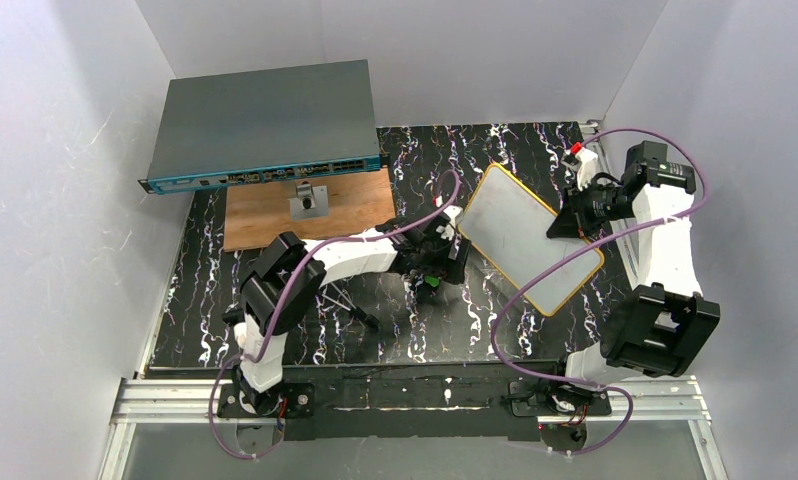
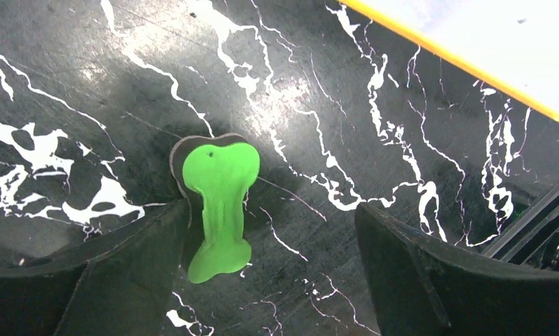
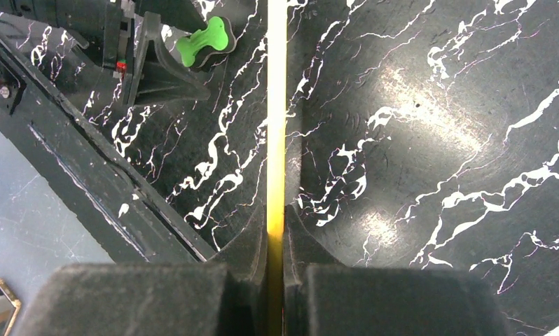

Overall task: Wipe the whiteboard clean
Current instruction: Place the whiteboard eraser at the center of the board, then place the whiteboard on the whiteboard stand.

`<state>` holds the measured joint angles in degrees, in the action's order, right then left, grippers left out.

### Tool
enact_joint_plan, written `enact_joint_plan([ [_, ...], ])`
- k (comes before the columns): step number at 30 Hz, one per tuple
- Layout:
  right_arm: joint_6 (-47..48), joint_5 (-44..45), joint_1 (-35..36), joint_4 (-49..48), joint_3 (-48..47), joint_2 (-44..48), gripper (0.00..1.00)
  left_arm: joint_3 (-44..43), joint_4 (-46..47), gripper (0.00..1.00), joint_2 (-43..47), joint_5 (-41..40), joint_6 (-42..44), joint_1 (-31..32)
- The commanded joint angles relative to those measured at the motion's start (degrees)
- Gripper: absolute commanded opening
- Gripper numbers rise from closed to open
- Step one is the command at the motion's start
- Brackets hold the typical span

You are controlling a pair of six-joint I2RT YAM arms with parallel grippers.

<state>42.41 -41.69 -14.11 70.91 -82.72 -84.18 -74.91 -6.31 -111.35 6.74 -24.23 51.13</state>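
Green eraser [image 2: 219, 203] on desk [image 2: 375, 126] under spread left gripper [image 2: 271, 217]; right gripper [image 3: 276, 231] clamps whiteboard [image 1: 523, 232] rim at 3 o'clock.

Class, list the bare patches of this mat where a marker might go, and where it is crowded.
Bare: the near-left mat in front of the wooden board; the near-centre strip in front of the whiteboard; the back strip right of the switch. Crowded: mid-mat, where the left fingers, green eraser and whiteboard sit close.
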Motion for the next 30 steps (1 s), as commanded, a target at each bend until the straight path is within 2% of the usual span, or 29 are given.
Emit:
enact_joint_plan([
  [1,0.2,-3.9,0.5,1.1,-2.5,2.8,0.01,-3.0,-2.5,0.87,-1.2,4.2,-1.8,-0.8],
  [4,0.0,-4.0,0.7,0.9,-2.3,3.2,0.01,-3.6,-3.4,0.87,-2.1,4.5,-2.0,-0.8],
  [9,-0.1,-3.6,0.9,0.6,-2.1,3.8,0.01,-3.0,-1.6,0.88,1.4,2.1,-1.7,-1.1],
  [16,0.9,-1.9,1.3,1.3,-2.9,4.7,0.01,-2.4,1.3,0.97,8.3,2.0,2.3,-1.5],
  [25,4.8,-1.2,1.5,4.4,-4.7,7.2,0.01,9.5,9.8,0.98,24.9,3.7,6.0,-1.5],
  [30,6.5,-0.9,3.0,7.2,-5.6,8.3,0.01,13.5,11.7,0.98,30.1,8.9,7.2,-2.3],
])
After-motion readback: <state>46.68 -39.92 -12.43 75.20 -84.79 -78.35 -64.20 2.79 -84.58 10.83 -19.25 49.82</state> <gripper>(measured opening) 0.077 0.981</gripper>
